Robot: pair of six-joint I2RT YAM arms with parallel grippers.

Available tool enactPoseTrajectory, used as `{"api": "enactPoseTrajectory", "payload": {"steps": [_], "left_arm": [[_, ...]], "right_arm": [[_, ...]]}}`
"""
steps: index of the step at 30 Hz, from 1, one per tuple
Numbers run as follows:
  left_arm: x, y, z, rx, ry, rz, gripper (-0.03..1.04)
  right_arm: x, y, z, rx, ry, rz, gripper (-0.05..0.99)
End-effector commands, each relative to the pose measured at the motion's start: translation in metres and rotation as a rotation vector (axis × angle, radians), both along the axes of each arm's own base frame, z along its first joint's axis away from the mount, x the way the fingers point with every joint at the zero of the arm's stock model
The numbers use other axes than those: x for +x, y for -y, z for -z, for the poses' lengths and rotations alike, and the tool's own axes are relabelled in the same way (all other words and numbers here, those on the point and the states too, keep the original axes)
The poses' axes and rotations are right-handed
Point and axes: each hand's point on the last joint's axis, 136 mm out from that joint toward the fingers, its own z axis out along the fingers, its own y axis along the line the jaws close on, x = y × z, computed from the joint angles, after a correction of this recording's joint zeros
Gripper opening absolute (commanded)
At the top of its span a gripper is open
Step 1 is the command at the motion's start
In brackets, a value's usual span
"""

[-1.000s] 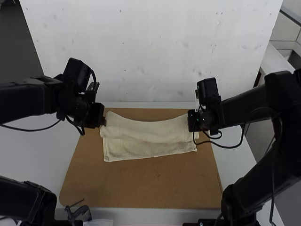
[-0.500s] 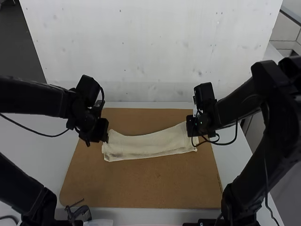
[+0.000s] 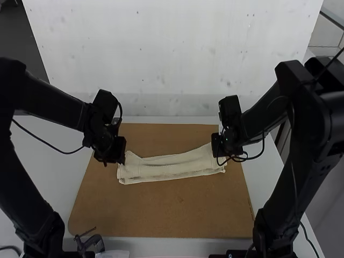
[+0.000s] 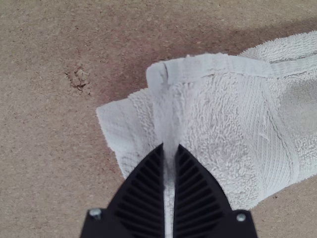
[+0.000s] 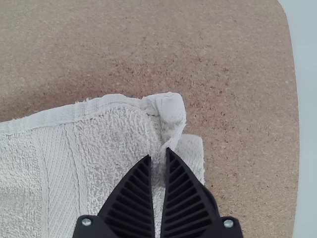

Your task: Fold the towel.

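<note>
The towel [image 3: 172, 170] is folded into a long strip, its end corners gripped by the left pincer [image 4: 171, 147] and right pincer [image 5: 159, 152]; release and perhaps crosswise folding remain to be done.

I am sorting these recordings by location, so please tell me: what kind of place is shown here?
Probably a robot test bench: a brown board lies on a pale table, and two arm-mounted grippers hold a towel.

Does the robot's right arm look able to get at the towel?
Yes, it seems so: the right end effector is closed on a pinch of the towel near its right end, with nothing in the way.
</note>
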Motion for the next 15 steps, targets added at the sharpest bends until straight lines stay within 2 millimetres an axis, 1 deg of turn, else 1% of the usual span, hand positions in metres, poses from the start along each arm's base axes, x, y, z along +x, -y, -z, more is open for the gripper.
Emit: {"api": "enactPoseTrajectory", "payload": {"steps": [1,5,8,9,10,11,12,13,14,15], "left_arm": [[0.019,-0.001,-0.007,0.01,0.035,-0.004,0.02],[0.02,0.002,-0.006,0.01,0.032,0.005,0.02],[0.018,0.006,-0.005,0.011,0.029,0.018,0.02],[0.018,0.005,-0.006,0.011,0.029,0.017,0.06],[0.019,0.003,-0.006,0.012,0.026,0.012,0.19],[0.019,0.001,-0.008,0.015,0.026,0.011,0.4],[0.02,0.0,-0.015,0.015,0.033,0.013,0.65],[0.021,-0.003,-0.021,0.018,0.042,0.018,0.91],[0.022,-0.006,-0.031,0.013,0.062,0.01,1.03],[0.026,-0.01,-0.043,0.0,0.096,-0.005,1.02]], "right_arm": [[0.008,0.005,-0.004,-0.029,0.014,0.026,0.02],[0.006,0.012,0.002,-0.038,-0.009,0.044,0.02],[0.007,0.013,0.001,-0.037,-0.005,0.049,0.02],[0.008,0.013,-0.001,-0.033,0.002,0.051,0.07],[0.008,0.015,-0.003,-0.028,0.005,0.058,0.25],[0.009,0.014,-0.007,-0.012,0.013,0.065,0.46],[0.009,0.012,-0.01,0.009,0.019,0.065,0.7],[0.009,0.013,-0.015,0.021,0.021,0.068,0.82],[0.009,0.012,-0.016,0.032,0.016,0.072,0.84],[0.01,0.012,-0.021,0.046,0.023,0.077,0.84]]}}
